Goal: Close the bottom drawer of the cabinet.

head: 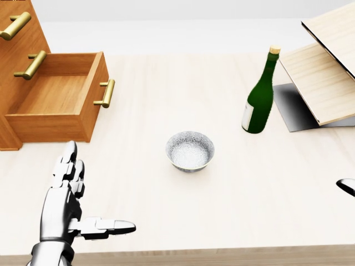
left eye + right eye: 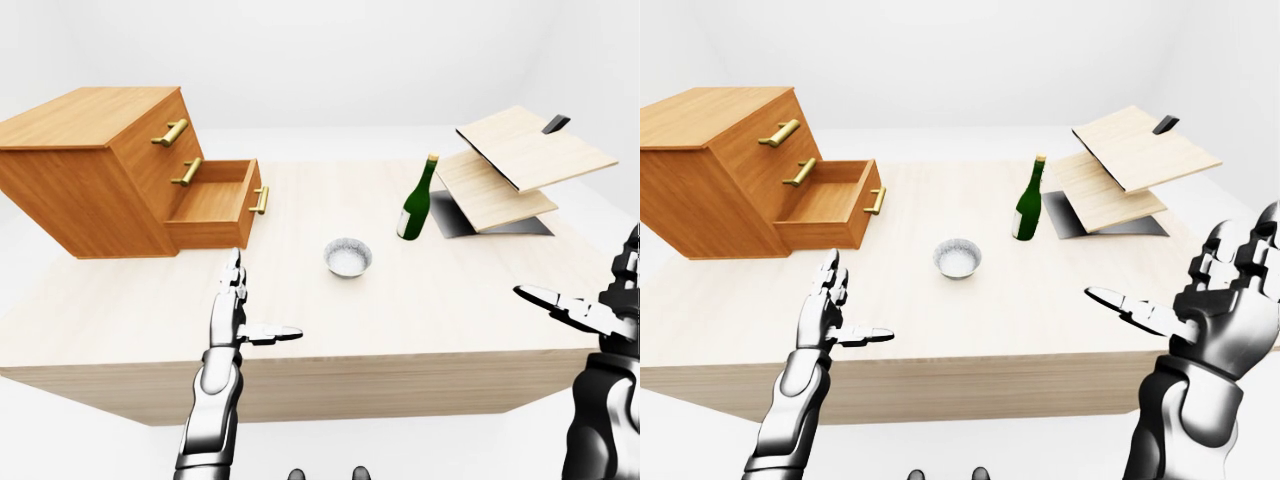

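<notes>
In the upper left of the head view, the bottom drawer point(image 1: 58, 102) stands pulled out of the cabinet point(image 2: 95, 165) on the worktop point(image 1: 183, 216). The left robot hand point(image 1: 69, 202) hovers at the lower left, fingers spread wide, holding nothing, apart from the drawer. The right robot hand point(image 2: 1215, 295) is wide open too, at the right-eye view's right edge. A bowl point(image 1: 189, 151) sits mid-frame, a green bottle point(image 1: 259, 95) upright to its right.
</notes>
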`<state>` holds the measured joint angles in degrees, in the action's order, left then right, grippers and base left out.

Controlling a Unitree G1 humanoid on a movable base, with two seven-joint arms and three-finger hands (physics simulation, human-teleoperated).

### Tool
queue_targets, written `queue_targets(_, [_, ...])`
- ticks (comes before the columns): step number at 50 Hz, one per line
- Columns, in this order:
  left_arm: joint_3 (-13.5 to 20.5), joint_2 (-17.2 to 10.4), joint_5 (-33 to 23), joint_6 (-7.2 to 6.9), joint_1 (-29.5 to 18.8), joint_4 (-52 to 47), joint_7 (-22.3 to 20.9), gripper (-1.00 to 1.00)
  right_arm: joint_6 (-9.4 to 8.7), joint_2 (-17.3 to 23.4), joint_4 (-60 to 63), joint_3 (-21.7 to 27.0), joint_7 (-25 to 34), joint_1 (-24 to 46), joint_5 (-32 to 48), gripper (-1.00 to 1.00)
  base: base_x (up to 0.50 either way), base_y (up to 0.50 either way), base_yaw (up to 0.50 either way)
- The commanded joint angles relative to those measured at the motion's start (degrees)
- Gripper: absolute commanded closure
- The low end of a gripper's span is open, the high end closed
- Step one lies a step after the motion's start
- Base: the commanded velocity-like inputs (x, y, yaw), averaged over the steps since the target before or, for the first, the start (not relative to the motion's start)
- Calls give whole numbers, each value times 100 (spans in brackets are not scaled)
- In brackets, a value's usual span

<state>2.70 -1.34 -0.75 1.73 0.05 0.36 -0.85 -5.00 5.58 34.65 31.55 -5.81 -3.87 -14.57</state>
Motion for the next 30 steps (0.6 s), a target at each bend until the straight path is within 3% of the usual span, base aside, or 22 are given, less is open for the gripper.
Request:
queue_targets(1, [13, -7, -18, 71, -37, 91, 25, -100, 0, 40, 115, 164, -25, -3, -120, -100, 19, 0, 0])
queue_targets(30, [6, -6, 9, 22, -55, 74, 14, -100, 0, 44, 71, 182, 17, 14, -185, -100, 24, 0, 0])
